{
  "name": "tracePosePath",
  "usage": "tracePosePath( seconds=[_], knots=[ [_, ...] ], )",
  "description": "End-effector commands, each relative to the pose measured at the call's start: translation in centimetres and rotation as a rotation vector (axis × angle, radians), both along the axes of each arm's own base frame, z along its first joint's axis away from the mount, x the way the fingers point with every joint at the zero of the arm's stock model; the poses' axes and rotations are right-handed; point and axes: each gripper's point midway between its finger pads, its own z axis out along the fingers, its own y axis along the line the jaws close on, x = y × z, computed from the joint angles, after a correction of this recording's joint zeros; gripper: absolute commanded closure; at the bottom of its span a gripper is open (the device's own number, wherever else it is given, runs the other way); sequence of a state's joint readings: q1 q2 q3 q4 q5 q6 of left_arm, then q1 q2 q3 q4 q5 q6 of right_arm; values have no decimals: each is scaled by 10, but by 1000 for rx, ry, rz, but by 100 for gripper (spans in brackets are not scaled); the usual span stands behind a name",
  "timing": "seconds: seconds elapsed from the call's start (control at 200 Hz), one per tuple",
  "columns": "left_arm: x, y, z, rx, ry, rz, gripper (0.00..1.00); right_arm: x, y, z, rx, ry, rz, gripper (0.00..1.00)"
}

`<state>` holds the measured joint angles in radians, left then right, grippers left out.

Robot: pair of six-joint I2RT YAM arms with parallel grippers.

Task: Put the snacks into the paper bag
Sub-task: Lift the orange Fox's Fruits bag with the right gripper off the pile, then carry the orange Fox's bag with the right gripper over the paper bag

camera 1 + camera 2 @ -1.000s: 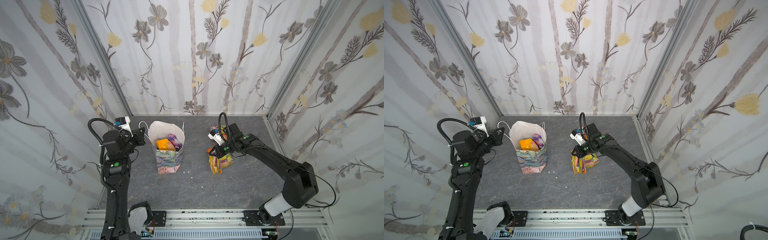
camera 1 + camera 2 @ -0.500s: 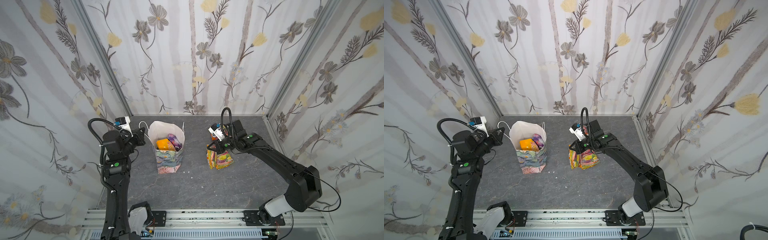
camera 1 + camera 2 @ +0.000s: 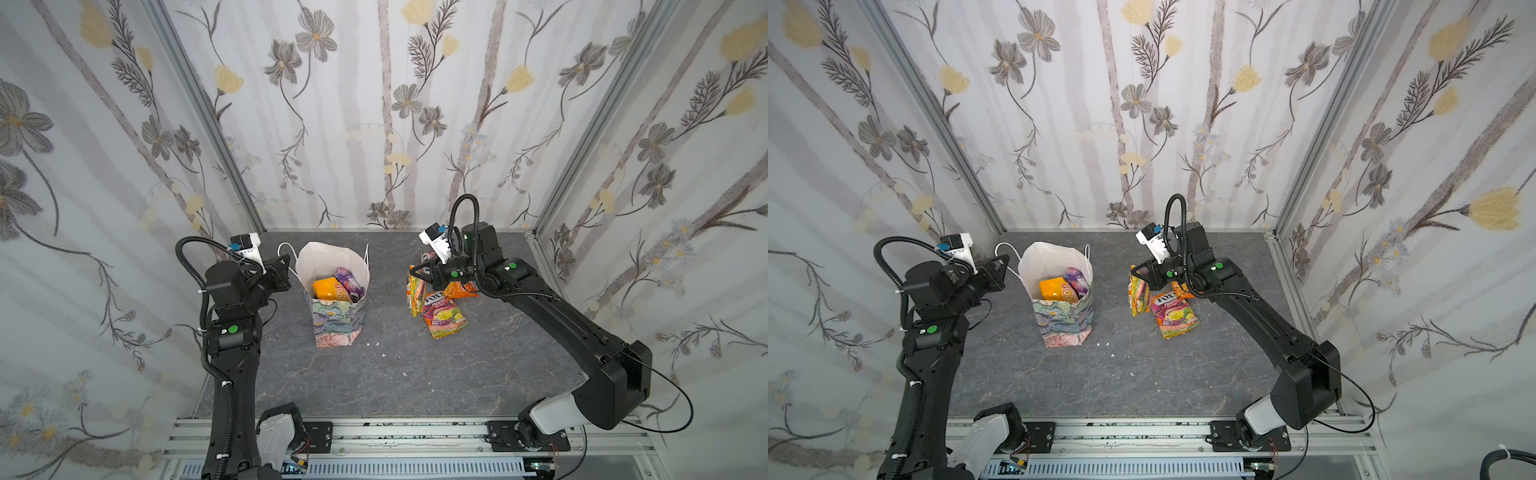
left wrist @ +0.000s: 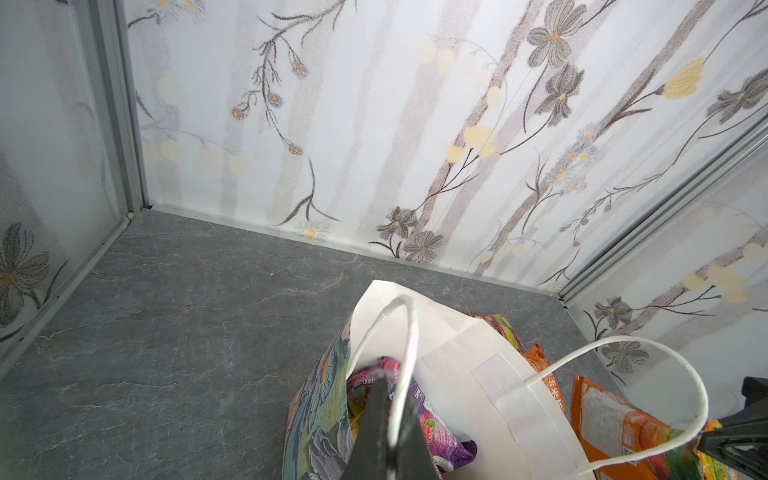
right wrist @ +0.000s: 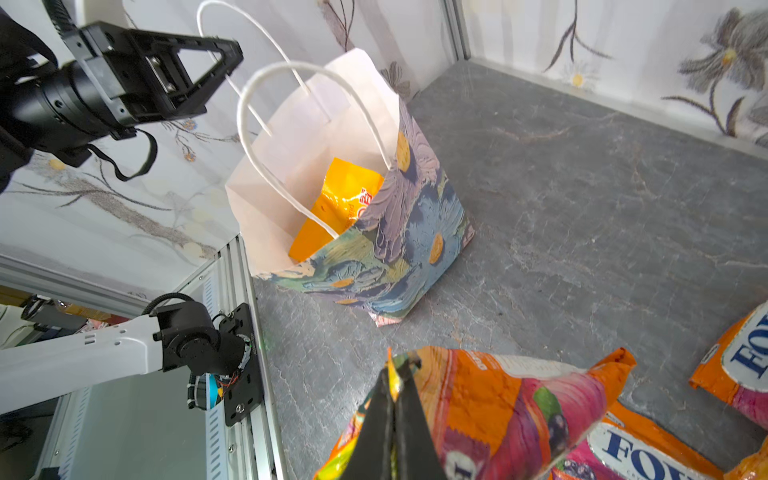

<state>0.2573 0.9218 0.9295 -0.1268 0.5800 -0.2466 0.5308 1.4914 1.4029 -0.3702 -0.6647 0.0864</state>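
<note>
The paper bag (image 3: pixel 337 322) (image 3: pixel 1064 322) stands upright left of centre, holding an orange pack (image 3: pixel 327 288) and a purple pouch (image 3: pixel 348 281). My left gripper (image 3: pixel 287 258) (image 4: pixel 390 388) is shut on the bag's white cord handle (image 4: pixel 409 332), beside the bag's rim. My right gripper (image 3: pixel 412 275) (image 5: pixel 392 376) is shut on the top edge of an orange-pink snack pouch (image 3: pixel 417 296) (image 5: pixel 503 407), which hangs above the table right of the bag. More snacks lie below it: a pink FOX'S pouch (image 3: pixel 444 316) (image 3: pixel 1174 316) and an orange pouch (image 3: pixel 462 288).
Flowered walls close in the back and both sides. An aluminium rail (image 3: pixel 407 432) with both arm bases runs along the front edge. A few white crumbs (image 3: pixel 376 344) lie on the grey tabletop in front of the bag.
My right gripper has lifted the orange-pink pouch off the pile, mostly straight up. The left arm and the bag have not moved.
</note>
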Motion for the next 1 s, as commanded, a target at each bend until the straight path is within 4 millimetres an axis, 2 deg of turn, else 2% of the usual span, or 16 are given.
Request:
tracePosePath(
  seconds=[0.0,0.205,0.365,0.61,0.739,0.889,0.924,0.939,0.994],
  knots=[
    [0,0,8,10,-35,2,96,0,10,32,93,-74,53,100],
    [0,1,8,11,-35,3,96,1,16,49,126,-91,78,100],
    [0,1,8,11,-35,5,96,-8,21,80,178,-144,120,100],
    [-1,2,9,14,-38,8,96,-17,27,113,237,-199,173,100],
    [0,1,9,12,-38,6,96,-9,26,132,248,-243,137,100],
    [-2,0,11,14,-44,3,96,13,27,152,254,-292,51,100],
    [-2,0,11,15,-45,4,96,12,27,163,270,-307,51,100],
    [-2,1,11,15,-45,6,96,20,32,155,264,-287,50,100],
    [-2,1,11,14,-44,5,96,25,36,163,282,-294,51,100]
  ],
)
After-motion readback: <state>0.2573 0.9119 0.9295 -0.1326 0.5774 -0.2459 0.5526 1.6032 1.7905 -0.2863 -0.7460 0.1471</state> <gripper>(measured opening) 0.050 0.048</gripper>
